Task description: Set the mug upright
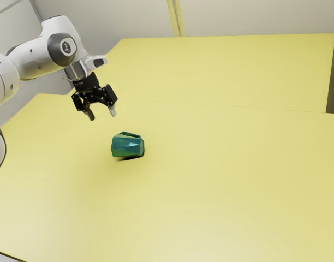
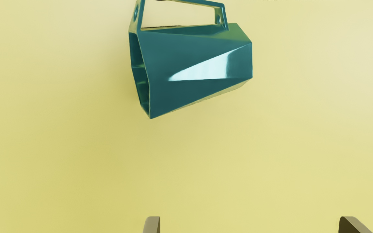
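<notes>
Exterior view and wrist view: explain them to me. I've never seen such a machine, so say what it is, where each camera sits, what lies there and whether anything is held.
The machine is one robot arm, drawn by a simulator. It ends in a black tool with two fingers.

The exterior view is taken from the arm's side, looking at a yellow table.

The wrist view is taken from the arm's own hand, so the tips of its fingers peek in at the bottom edge.

On the table lies a teal mug, tipped on its side. Nothing is held: the tool is open, above the table and apart from the mug.
</notes>
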`<state>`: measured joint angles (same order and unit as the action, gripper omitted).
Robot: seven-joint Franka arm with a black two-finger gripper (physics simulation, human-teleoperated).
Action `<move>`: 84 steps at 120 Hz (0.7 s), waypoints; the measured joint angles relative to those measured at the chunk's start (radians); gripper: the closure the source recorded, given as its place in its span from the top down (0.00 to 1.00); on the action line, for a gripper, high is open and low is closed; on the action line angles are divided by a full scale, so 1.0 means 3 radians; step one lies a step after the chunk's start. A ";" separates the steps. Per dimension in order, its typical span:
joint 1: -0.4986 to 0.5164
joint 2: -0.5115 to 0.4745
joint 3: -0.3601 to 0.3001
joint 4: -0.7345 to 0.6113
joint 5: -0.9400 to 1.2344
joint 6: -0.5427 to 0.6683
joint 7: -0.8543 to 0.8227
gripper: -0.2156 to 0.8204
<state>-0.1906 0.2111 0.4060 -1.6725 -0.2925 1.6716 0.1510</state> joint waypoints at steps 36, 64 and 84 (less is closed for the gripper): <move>0.0076 0.0022 0.0230 -0.0253 -0.0624 0.0207 0.0553 0.79; 0.0179 0.0211 0.0249 -0.0289 -0.1096 0.0453 0.1138 0.79; 0.0315 0.0334 0.0262 -0.0323 -0.1327 0.0526 0.1514 0.79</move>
<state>-0.0962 0.3112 0.4845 -1.7693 -0.6907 1.8294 0.6052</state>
